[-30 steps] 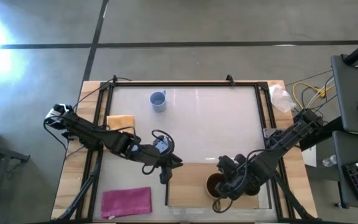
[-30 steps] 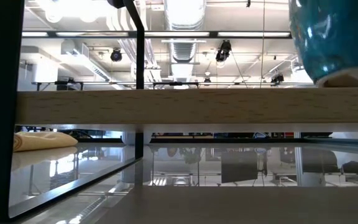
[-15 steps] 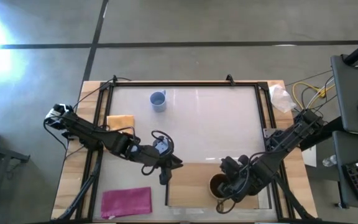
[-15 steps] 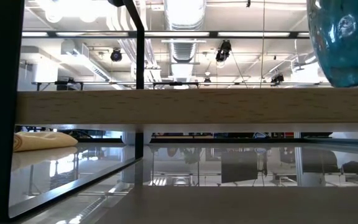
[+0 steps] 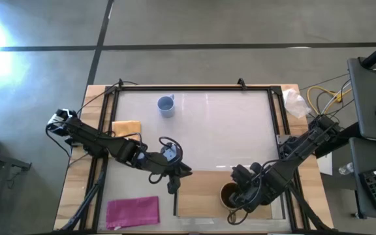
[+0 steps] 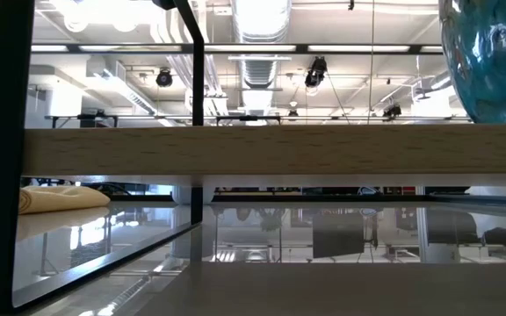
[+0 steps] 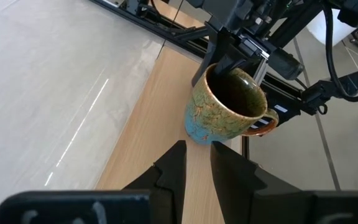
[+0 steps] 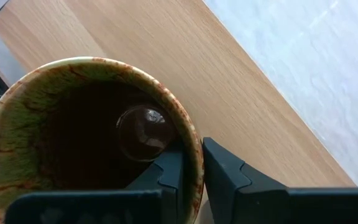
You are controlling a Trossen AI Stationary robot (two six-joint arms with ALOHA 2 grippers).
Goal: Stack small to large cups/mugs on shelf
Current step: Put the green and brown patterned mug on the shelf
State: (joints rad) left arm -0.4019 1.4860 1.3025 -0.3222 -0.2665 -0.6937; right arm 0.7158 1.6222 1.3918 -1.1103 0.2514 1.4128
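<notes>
The brown mug (image 5: pixel 230 194), green-brown inside with a teal lower body and a yellowish handle (image 7: pixel 265 122), stands on the light wooden shelf (image 5: pixel 198 192) toward its right end. My right gripper (image 5: pixel 240 189) is shut on it. My left gripper (image 5: pixel 175 173) hovers at the shelf's left edge, pointing toward the mug (image 7: pixel 229 106), its fingers (image 7: pixel 178 163) a little apart with nothing between them. A light blue mug (image 5: pixel 166 105) stands on its base at the far left of the white table top. In the low view only the brown mug's teal body (image 6: pixel 490 61) shows above the shelf (image 6: pixel 279 149). My right gripper pinches the brown mug's wall at the rim (image 8: pixel 193 149), one finger (image 8: pixel 168 171) inside the mug and one (image 8: pixel 225 177) outside. The fingers come steeply from above on the rim's side toward the table's right edge (image 7: pixel 232 62). The mug stays mouth up, its base at the shelf board.
A yellow cloth (image 5: pixel 126 128) lies at the table's left and a pink cloth (image 5: pixel 133 211) at the near left. Dark frame bars (image 5: pixel 194 87) run round the table top. The shelf's left half is bare wood (image 7: pixel 166 99).
My right gripper has shifted the brown mug slightly toward the table's right edge. In the low view its pale foot showed above the shelf's edge a second ago; now the body reaches down to the board.
</notes>
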